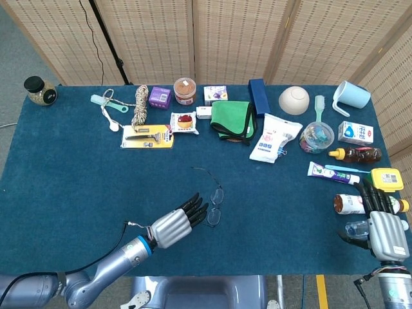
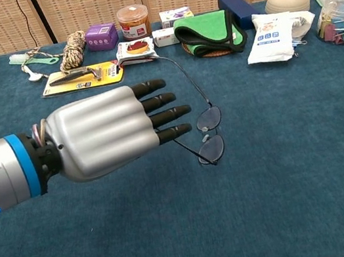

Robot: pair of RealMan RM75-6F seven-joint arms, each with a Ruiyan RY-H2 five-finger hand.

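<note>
Left hand (image 2: 109, 129) low over cloth, fingers straight and slightly apart, holding nothing, tips aimed at two o'clock, just short of glasses (image 2: 208, 137). Glasses rest tipped on their lenses, table centre-front, lenses near fingertips, temple running toward ten. Right hand (image 1: 381, 226) at four o'clock edge, fingers extended beside small bottle (image 1: 348, 203), nothing visibly held.

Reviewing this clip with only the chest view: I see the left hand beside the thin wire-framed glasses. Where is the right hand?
Observer: The head view shows the right hand at the near right corner of the blue table, fingers stretched out and apart.
Operator: Anything by it?
Observer: A small brown bottle with a white label lies on its side at the fingertips; whether they touch it cannot be told.
Operator: And beyond that?
Observer: A flat yellow box sits just past the fingertips.
</note>
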